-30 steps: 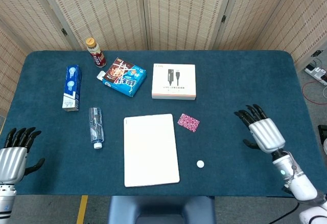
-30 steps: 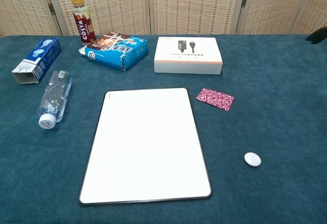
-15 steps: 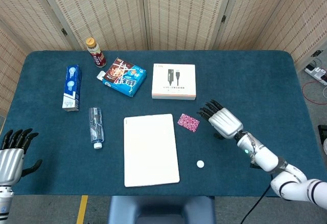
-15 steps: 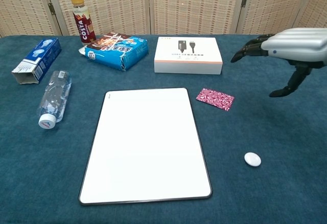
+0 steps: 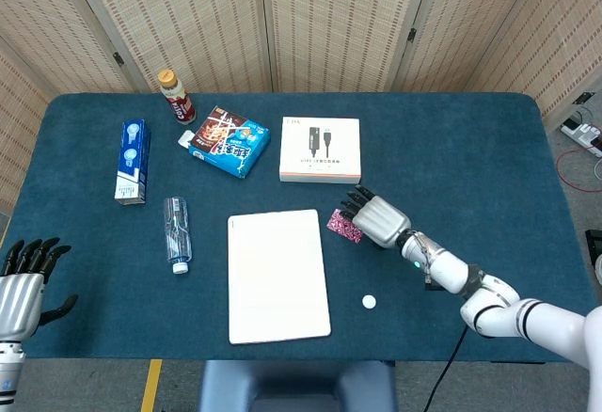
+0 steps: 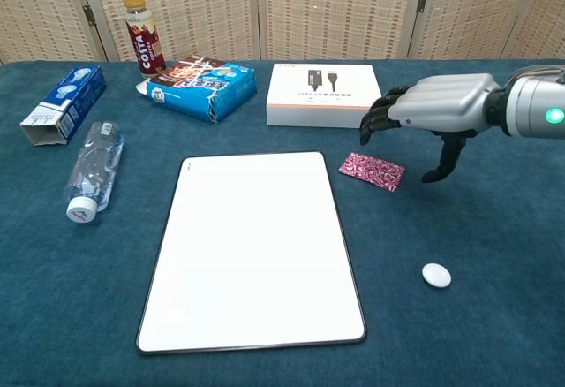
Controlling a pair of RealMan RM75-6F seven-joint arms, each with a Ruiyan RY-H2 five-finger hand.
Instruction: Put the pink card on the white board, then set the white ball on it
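Note:
The pink patterned card (image 6: 372,171) lies flat on the blue cloth just right of the white board (image 6: 253,250), partly covered by my hand in the head view (image 5: 340,227). My right hand (image 6: 430,109) hovers above the card, fingers apart, thumb hanging down, holding nothing; the head view shows the right hand (image 5: 376,218) over the card's right part. The small white ball (image 6: 436,275) rests on the cloth nearer the front, also seen as the ball (image 5: 369,302). The white board (image 5: 277,275) is bare. My left hand (image 5: 23,285) stays at the table's front left corner, fingers spread and empty.
A white cable box (image 6: 326,94) sits just behind my right hand. Further left are a blue snack pack (image 6: 201,87), a Costa bottle (image 6: 142,35), a blue carton (image 6: 62,102) and a lying water bottle (image 6: 94,171).
My right hand has swept in from the table's right side to a spot over the pink card. The card, ball and left hand have stayed put.

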